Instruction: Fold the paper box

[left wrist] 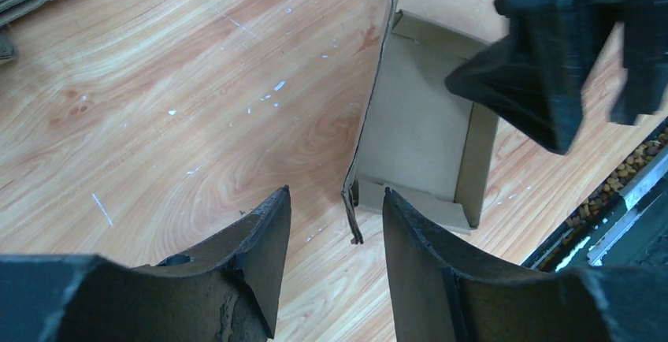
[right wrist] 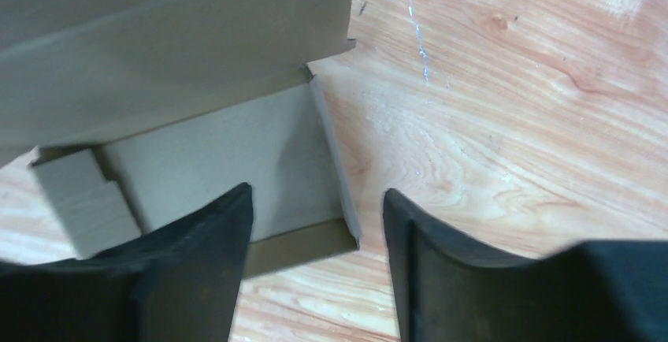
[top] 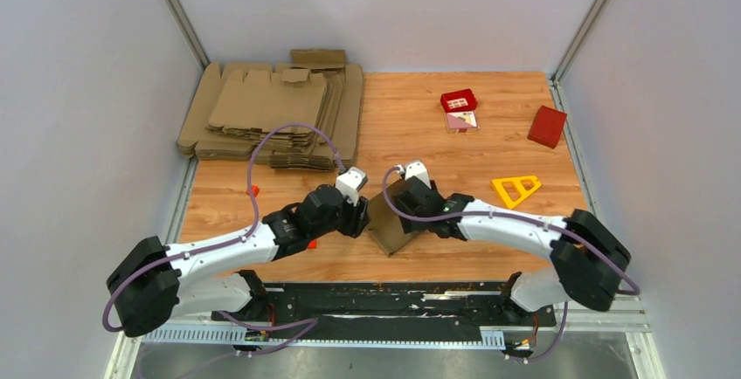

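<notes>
I see the small brown cardboard box point(top: 390, 226) lying part-folded on the wooden worktop point(top: 454, 134). It is a shallow tray with low walls and one taller panel raised along its side.

My left arm point(top: 227, 248) stretches low from its base and angles inward to the box's left side. The left pincer point(left wrist: 335, 196) has its black fingers point(left wrist: 264, 247) apart, and the edge of the tall panel stands just ahead of the gap, untouched.

My right arm point(top: 515, 226) mirrors that pose from the box's right side. The right pincer point(right wrist: 315, 192) is also spread, tilted down over the tray, with a low corner wall lying in the gap and neither finger pressing it.

A pile of flat brown cardboard blanks point(top: 271, 113) lies well beyond the box to its left.
</notes>
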Controlling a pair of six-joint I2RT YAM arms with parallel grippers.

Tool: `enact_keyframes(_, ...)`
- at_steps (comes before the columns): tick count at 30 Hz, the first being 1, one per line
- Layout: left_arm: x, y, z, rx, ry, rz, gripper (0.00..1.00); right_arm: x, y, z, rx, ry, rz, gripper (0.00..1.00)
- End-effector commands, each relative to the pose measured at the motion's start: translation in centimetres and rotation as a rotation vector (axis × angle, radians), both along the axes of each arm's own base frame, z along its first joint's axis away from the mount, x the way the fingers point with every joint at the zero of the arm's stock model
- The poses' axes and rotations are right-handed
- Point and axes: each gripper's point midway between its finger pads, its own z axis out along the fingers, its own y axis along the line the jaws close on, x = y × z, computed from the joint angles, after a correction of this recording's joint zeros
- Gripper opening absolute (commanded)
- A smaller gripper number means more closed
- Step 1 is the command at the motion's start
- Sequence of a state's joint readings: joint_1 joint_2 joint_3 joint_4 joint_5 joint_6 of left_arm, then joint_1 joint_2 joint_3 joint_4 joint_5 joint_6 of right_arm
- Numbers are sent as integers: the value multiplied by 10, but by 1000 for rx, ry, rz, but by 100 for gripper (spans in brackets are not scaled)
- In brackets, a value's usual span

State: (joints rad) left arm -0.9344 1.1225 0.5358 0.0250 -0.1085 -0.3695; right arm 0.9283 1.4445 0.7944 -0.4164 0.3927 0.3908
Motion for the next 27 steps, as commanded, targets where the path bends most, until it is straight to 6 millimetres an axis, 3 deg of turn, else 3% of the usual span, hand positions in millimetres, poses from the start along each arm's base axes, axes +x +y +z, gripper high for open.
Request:
enact_keyframes(1,4,2,15,-35,-49,22,54,-5,15,34,181,-67,70,71)
enact_keyframes(4,-3,-3,18,-27,-60,-57,49,-3,14,57,245,-136,117,87)
enact_keyframes(9,6,-6,21,38,-102,-87,14,19,10,95,381,-240,86,90)
enact_keyframes(14,20,-26,30,104,-133,-161,2,52,-5,125,534,-336,9,91)
enact_keyframes(17,28,-44,29,119,-177,-234,3,61,-3,131,563,-407,68,92)
enact_keyframes(20,36,-55,20,141,-178,-260,12,50,-1,121,590,-385,123,91)
enact_keyframes(23,37,-57,8,158,-146,-252,23,41,-1,120,624,-397,179,91)
enact_keyframes(27,36,-49,11,118,-163,-203,40,44,-6,112,584,-386,155,91)
